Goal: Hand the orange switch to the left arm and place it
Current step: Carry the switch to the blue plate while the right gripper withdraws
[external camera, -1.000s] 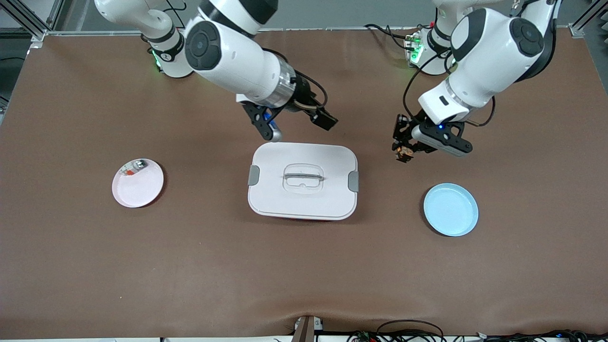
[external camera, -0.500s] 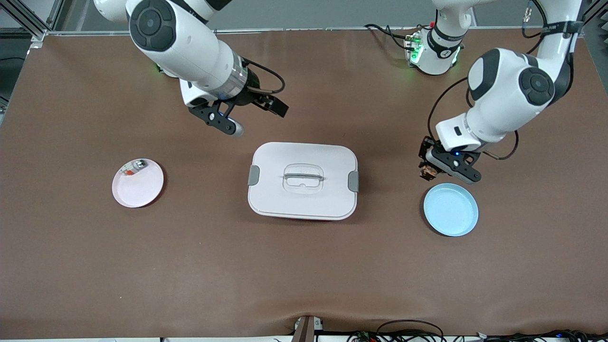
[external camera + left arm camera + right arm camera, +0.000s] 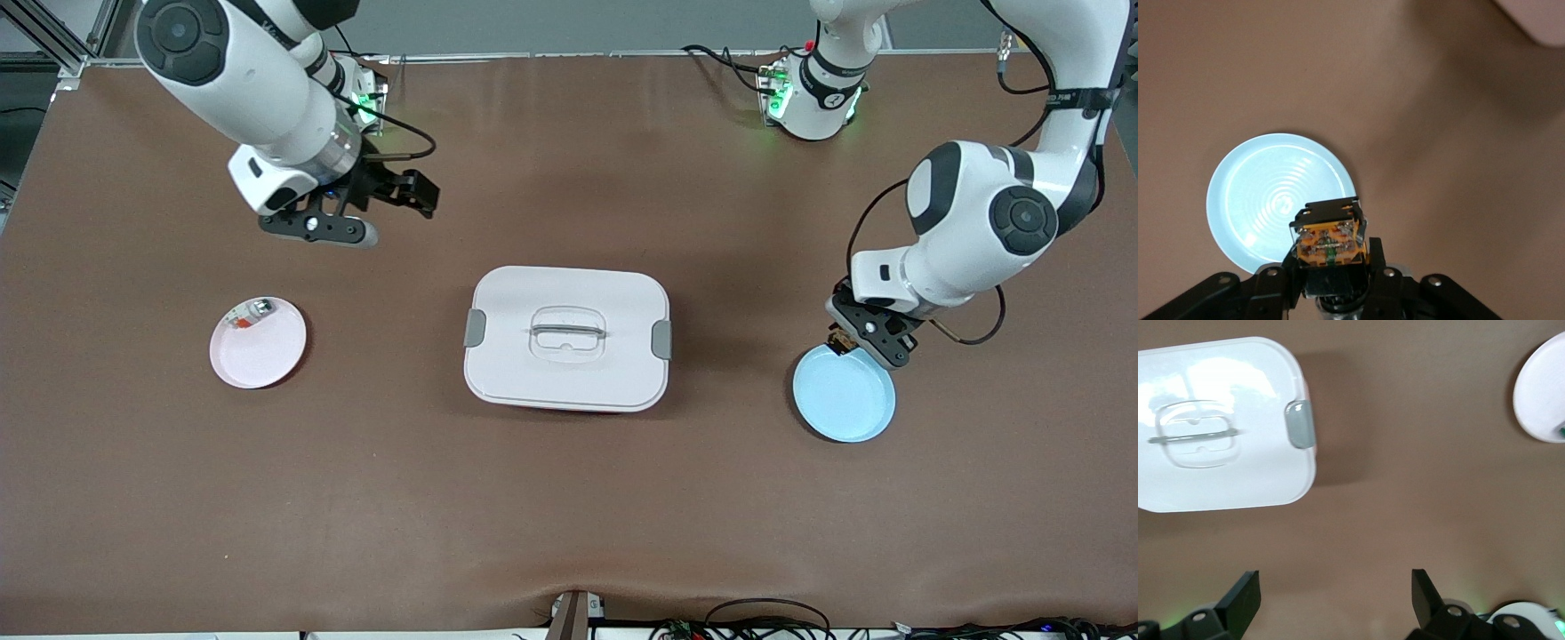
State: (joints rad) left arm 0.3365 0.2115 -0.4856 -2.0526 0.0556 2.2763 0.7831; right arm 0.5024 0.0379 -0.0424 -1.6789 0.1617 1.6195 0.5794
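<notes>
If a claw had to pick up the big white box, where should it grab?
Probably the recessed lid handle in the middle of the white box, coming straight down from above. The bar lies flat across the lid, so the claw's fingers should straddle it across its thin width.

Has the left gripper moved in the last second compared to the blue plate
Yes. The left gripper, shut on the orange switch, has travelled toward the left arm's end of the table, away from the box, and now hangs over the edge of the blue plate.

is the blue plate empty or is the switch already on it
Empty: the blue plate is bare; the orange switch sits clamped in the left gripper above its rim.
</notes>
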